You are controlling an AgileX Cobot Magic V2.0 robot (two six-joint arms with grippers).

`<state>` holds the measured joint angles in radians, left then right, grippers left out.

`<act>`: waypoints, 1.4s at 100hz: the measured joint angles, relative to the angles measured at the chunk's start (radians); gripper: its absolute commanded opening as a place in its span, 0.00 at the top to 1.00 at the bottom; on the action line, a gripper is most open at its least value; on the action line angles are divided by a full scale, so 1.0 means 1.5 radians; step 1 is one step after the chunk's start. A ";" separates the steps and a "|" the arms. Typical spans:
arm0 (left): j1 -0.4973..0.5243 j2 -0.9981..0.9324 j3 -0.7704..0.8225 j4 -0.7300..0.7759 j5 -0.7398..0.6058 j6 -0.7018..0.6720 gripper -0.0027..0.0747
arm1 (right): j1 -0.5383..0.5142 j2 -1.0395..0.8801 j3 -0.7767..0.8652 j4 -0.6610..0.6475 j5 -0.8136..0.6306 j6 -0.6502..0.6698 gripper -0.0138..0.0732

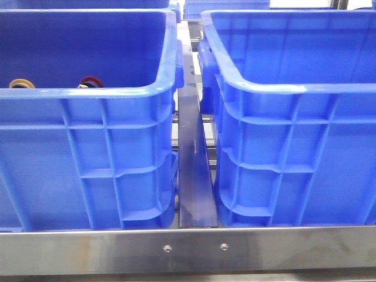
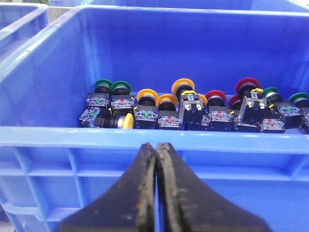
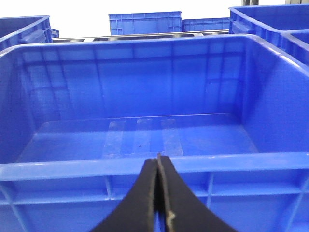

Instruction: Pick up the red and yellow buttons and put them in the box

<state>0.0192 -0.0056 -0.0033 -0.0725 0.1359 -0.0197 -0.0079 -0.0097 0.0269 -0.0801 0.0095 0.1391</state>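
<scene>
Two look-alike blue crates stand side by side. The left crate [image 1: 88, 94] holds several push buttons; in the front view a yellow cap [image 1: 21, 83] and a dark red cap [image 1: 91, 81] show over its near rim. The left wrist view shows the row inside: yellow buttons [image 2: 146, 95], red buttons [image 2: 247, 85] and green ones [image 2: 103, 86]. My left gripper [image 2: 156, 145] is shut and empty, outside the near rim [image 2: 72, 135]. My right gripper [image 3: 158, 157] is shut and empty, at the near rim of the bare right crate [image 3: 145, 166], which also shows in the front view [image 1: 282, 88]. Neither gripper shows in the front view.
A dark metal strip [image 1: 194, 176] runs in the gap between the crates. A steel rail [image 1: 188, 249] crosses in front of them. More blue crates [image 3: 145, 21] stand behind. Another blue crate [image 2: 19, 24] sits beside the left one.
</scene>
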 measured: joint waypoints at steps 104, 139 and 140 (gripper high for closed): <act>-0.004 0.201 -0.235 0.009 0.156 0.000 0.99 | 0.000 0.000 0.000 0.000 0.000 0.000 0.91; -0.028 0.517 -0.425 -0.008 0.209 0.005 0.26 | 0.000 0.000 0.000 0.000 0.000 0.000 0.91; -0.030 0.530 -0.429 -0.008 0.209 0.005 0.25 | 0.000 0.000 0.000 0.000 0.000 0.000 0.91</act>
<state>-0.0258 0.7887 -0.6462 -0.0849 0.4494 -0.0125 -0.0079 -0.0097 0.0269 -0.0801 0.0095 0.1391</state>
